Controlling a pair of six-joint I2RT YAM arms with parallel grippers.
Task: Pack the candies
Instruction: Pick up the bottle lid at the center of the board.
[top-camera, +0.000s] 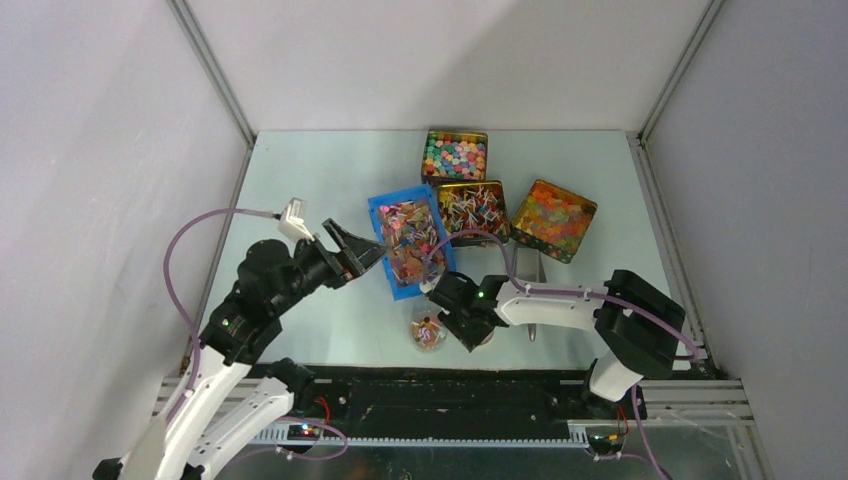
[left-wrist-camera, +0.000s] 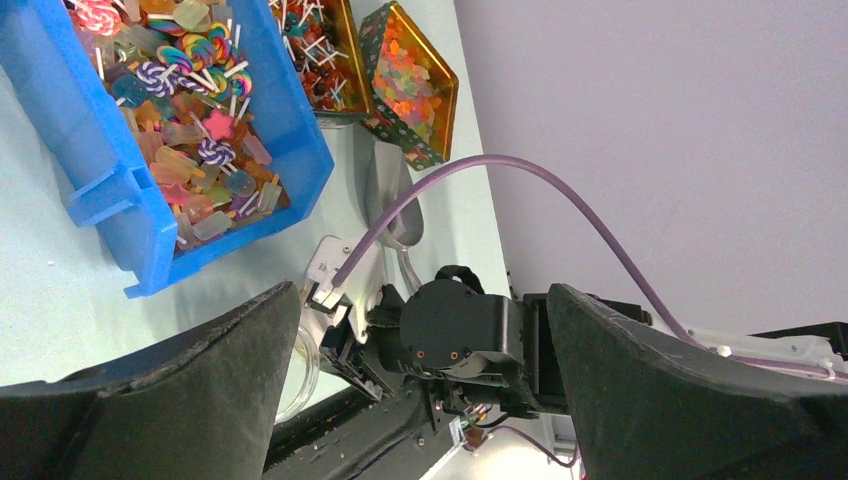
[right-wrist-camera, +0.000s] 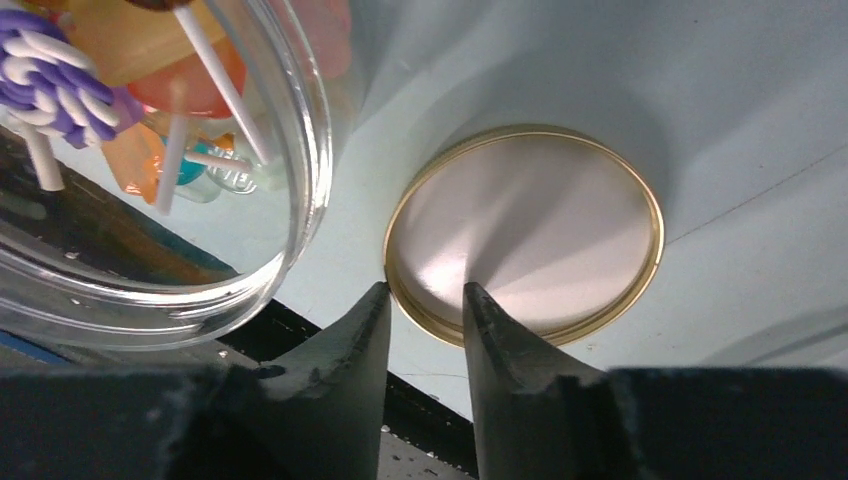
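Top view, left to right: left gripper (top-camera: 368, 250), left of centre, jaws spread wide, holding nothing, tips just beside the blue bin (left-wrist-camera: 95, 180); candies (top-camera: 412, 238) heaped in that bin at centre, a few more in the glass jar (right-wrist-camera: 318, 150) below it, lower centre; gold lid (right-wrist-camera: 525, 235) flat on the table just right of the jar; right gripper (right-wrist-camera: 425, 300) over the lid, fingers narrowly parted astride its near rim, whether they pinch it cannot be told; spoon (left-wrist-camera: 392, 195) right of the bin; three open tins (top-camera: 472, 210), upper centre to right.
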